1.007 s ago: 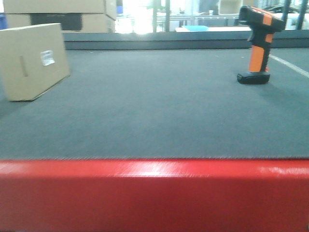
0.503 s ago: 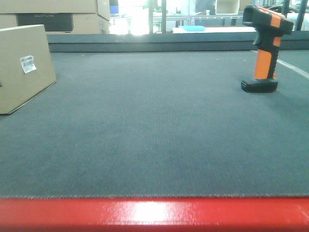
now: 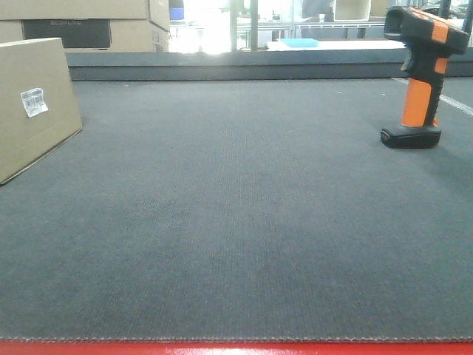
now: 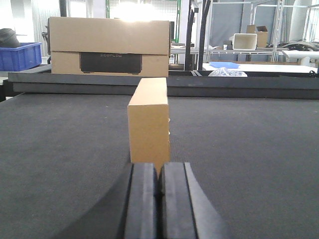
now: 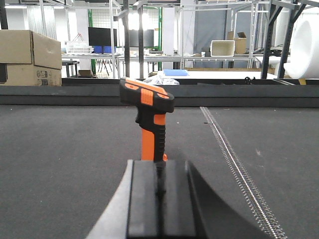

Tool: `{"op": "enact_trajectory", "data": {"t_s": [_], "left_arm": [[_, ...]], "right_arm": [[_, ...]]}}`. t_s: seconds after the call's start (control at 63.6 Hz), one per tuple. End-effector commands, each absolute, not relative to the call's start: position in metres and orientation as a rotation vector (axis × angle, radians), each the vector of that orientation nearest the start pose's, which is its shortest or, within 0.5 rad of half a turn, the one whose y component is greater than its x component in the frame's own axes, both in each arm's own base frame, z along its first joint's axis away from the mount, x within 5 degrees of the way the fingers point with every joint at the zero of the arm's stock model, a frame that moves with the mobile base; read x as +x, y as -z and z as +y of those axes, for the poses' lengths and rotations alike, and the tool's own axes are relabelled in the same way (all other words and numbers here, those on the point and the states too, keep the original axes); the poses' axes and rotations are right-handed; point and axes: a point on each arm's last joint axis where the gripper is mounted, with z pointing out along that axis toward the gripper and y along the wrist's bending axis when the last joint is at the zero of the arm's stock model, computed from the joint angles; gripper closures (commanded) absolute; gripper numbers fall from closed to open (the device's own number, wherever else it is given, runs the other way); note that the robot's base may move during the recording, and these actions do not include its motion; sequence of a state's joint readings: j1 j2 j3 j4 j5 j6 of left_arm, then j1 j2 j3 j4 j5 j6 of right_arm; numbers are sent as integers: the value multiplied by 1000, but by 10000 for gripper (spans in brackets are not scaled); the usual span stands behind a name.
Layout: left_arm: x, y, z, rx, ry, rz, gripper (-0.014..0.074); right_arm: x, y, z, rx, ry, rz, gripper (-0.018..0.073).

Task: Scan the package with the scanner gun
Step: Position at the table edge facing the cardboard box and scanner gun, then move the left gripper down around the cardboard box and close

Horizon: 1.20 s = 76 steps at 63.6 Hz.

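Package (image 3: 35, 118) is standing on a long edge at the table's (image 3: 236, 222) left edge, its broad face with the white label (image 3: 32, 102) facing the middle. In the left wrist view it is showing its narrow end straight ahead of the left gripper (image 4: 159, 172), whose fingers are pressing together with nothing between them. The scanner (image 3: 420, 74) is standing upright on its flat foot toward the far right corner, well apart from the package. It is sitting directly ahead of the right gripper (image 5: 159, 172), which is likewise pressing its fingers flat together on nothing.

The scanner is looking stiff and light but top-heavy on a small foot, so a sideways nudge is likely tipping it. The orange stem under the head is offering the best hold, once the fingers are spreading. The package is looking like a rigid, light carton, probably sliding easily on the dark felt. Its narrow thickness is suiting a pinch across the top edge, though a push is risking toppling it onto a broad face.

Bigger boxes (image 4: 109, 50) with a black panel are sitting beyond the raised rail (image 3: 236, 72) at the far edge, with a blue crate (image 4: 20, 55) beside them. A metal seam (image 5: 234, 154) is running along the table right of the scanner. Nothing is standing between either gripper and its target.
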<state>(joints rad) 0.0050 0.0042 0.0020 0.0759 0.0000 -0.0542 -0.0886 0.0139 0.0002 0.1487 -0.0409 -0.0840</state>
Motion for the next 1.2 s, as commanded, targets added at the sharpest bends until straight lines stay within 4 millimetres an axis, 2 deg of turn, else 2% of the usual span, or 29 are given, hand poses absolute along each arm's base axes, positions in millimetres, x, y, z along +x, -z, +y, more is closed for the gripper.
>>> {"op": "enact_trajectory", "data": {"t_s": [0.0,1.18], "left_arm": [[56,-215,0,10,-16,1461,707],[56,-215,0,10,-16,1461,707]], "right_arm": [[56,-219,-6,113,30,1420,727],[56,-219,-6,113,30,1420,727]]}}
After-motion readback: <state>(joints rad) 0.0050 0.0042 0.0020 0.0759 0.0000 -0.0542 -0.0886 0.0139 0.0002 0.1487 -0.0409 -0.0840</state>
